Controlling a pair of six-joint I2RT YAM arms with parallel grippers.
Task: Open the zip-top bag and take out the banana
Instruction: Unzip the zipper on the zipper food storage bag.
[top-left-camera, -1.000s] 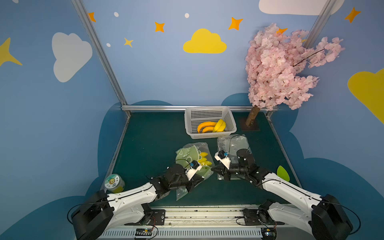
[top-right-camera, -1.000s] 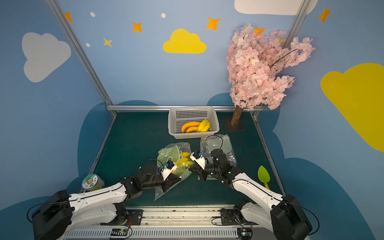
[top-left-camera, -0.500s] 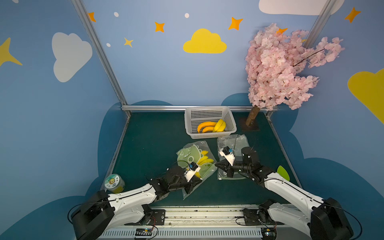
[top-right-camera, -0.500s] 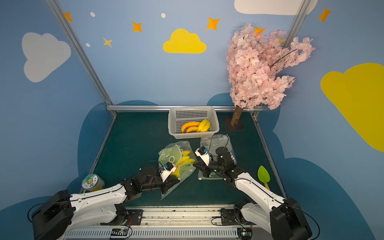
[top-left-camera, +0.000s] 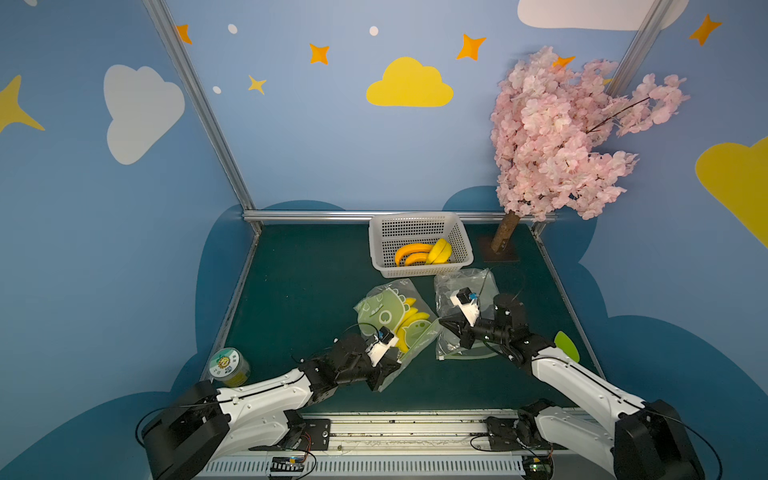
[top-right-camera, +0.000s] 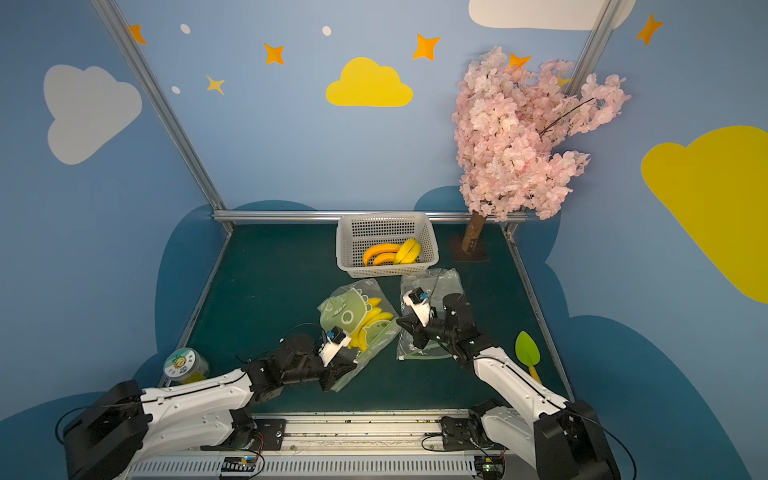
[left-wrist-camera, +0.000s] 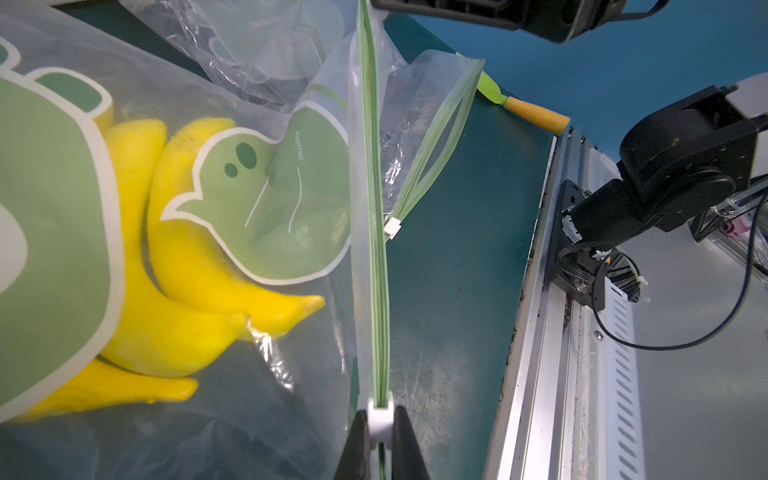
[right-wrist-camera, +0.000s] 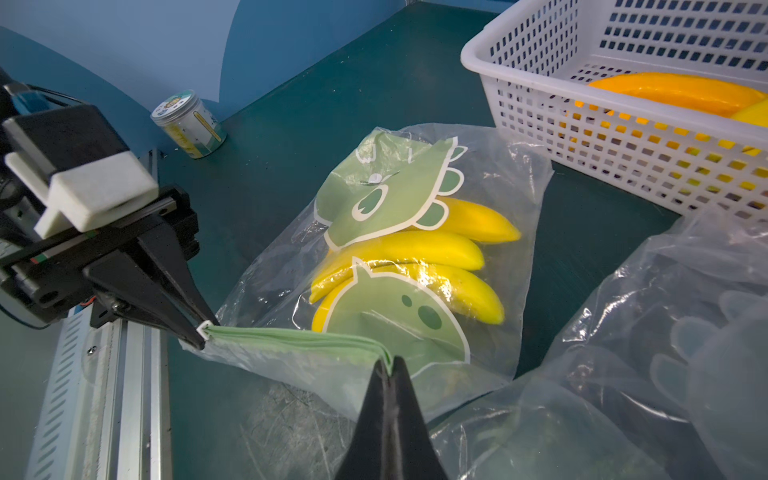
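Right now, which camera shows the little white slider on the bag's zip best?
The left wrist view: the slider sits close up, pinched in the left gripper, the green zip running away from it. The right wrist view shows it small. In both top views it is too small to make out.

Left hand drawn back toward rail, right hand shifted aside, zip-top bag tugged along.
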